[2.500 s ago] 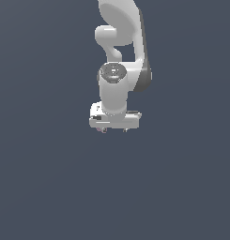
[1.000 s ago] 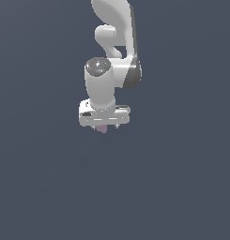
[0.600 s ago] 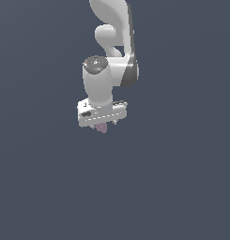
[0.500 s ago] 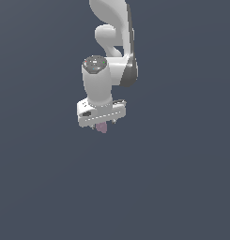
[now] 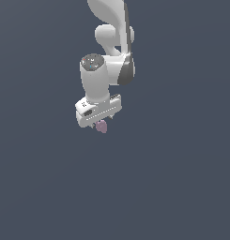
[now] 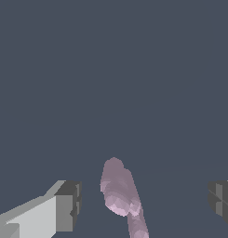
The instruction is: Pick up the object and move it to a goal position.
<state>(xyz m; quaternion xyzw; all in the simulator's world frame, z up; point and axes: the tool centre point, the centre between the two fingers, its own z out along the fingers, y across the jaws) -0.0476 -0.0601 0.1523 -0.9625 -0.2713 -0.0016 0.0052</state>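
Observation:
The object (image 5: 102, 126) is a small pale pink-mauve lump showing just under the white hand in the exterior view. In the wrist view the object (image 6: 118, 190) is a lumpy, elongated shape lying between the two fingers. My gripper (image 6: 144, 201) is open: one grey-tipped finger (image 6: 69, 206) and the other finger (image 6: 221, 198) stand far apart, with a gap on each side of the lump and neither touching it. In the exterior view my gripper (image 5: 101, 121) hangs from the white arm, its fingers mostly hidden behind the hand.
A flat, uniform dark blue-grey surface (image 5: 182, 187) fills both views around the arm. No other objects, containers or edges show.
The hand has shifted toward the exterior view's left and turned slightly since 2.5 s ago, and the pink lump now shows beneath it. Over the last half second the hand turned further and shifted slightly left, while the lump stayed still.

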